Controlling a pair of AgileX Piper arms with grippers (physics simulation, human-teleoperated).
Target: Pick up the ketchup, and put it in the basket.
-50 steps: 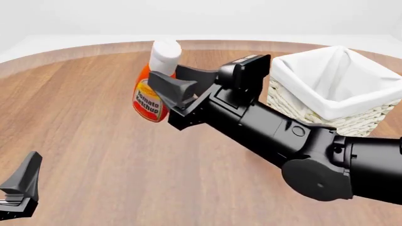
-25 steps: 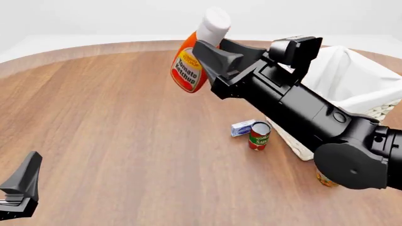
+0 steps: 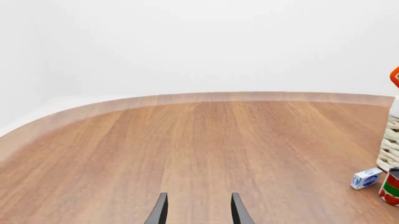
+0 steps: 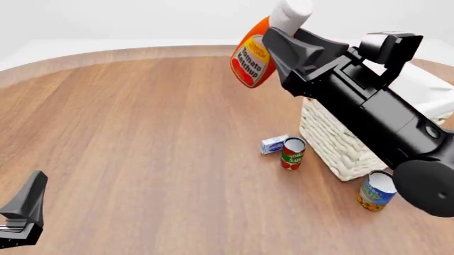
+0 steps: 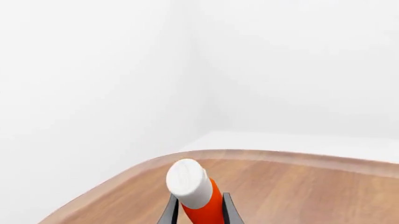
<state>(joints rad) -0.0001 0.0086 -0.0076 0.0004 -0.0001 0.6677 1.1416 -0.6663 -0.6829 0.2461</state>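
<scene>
The ketchup, a red squeeze bottle with a white cap and yellow label, hangs tilted in the air above the table, just left of the basket's far-left corner. My right gripper is shut on its upper body, below the cap. In the right wrist view the ketchup points cap-first between the fingers of that gripper. The basket is cream wicker with a white liner, mostly hidden behind my right arm. My left gripper rests low at the front left and stands open with nothing in it.
A red-and-green can and a small white-and-blue box stand by the basket's left wall. A blue-and-yellow can stands at its near corner. The left wrist view shows the box, the can and the basket's edge.
My right arm has carried the ketchup up and to the right, from the table's middle toward the basket, uncovering the cans and the box. The left arm has not moved.
</scene>
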